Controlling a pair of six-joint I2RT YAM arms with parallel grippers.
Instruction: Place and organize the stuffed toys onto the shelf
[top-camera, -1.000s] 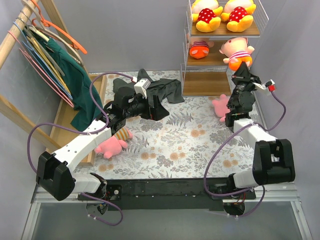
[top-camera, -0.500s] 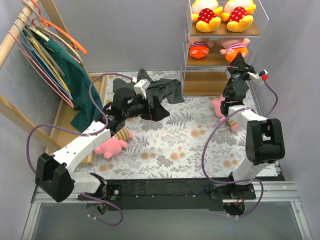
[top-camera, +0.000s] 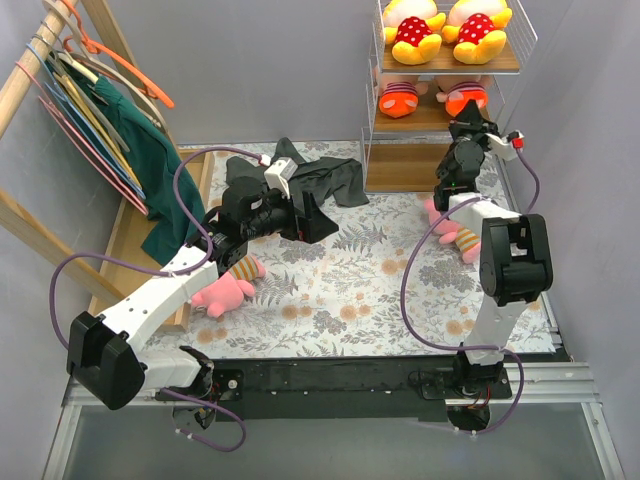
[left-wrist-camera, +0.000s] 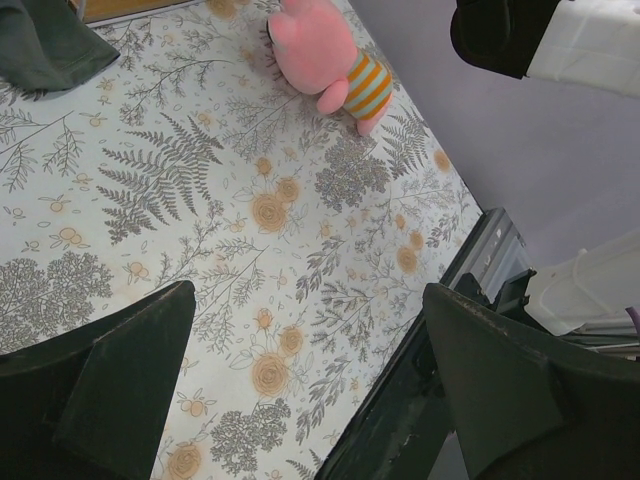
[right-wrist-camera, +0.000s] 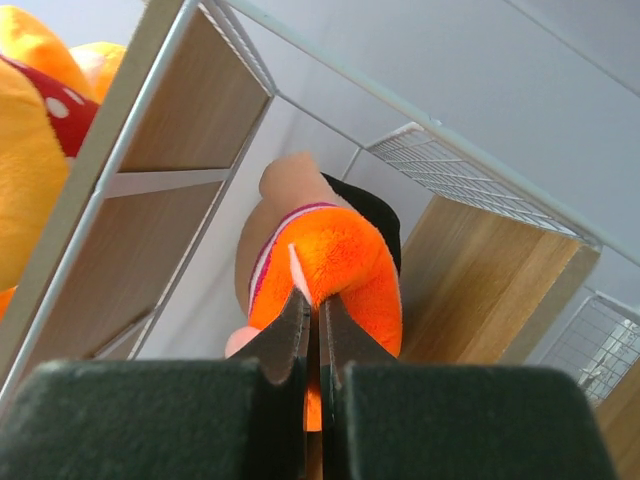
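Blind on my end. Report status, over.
Right gripper shut on black-haired doll, middle tier of the shelf. Left gripper open, empty. Two pink dolls on the table. No obstruction seen.

The shelf (top-camera: 405, 168) pairs white coated wire with matt pale wood; the stuffed toys (top-camera: 415, 30) are fuzzy plush; the desk (top-camera: 350, 290) wears printed cloth.

I see the tall white-wire shelf with wooden boards (top-camera: 405, 170) at the table's (top-camera: 340, 300) far right. On its top board, the left yellow plush doll (top-camera: 415, 30) sits beside the right yellow plush doll (top-camera: 478, 28). In the middle tier, the left black-haired plush doll (top-camera: 400, 99) is beside the right black-haired plush doll (top-camera: 462, 98). One pink plush doll (top-camera: 445, 222) lies before the shelf, the other pink plush doll (top-camera: 222, 292) near left, with the dark grey cloth garment (top-camera: 335, 180) behind it.
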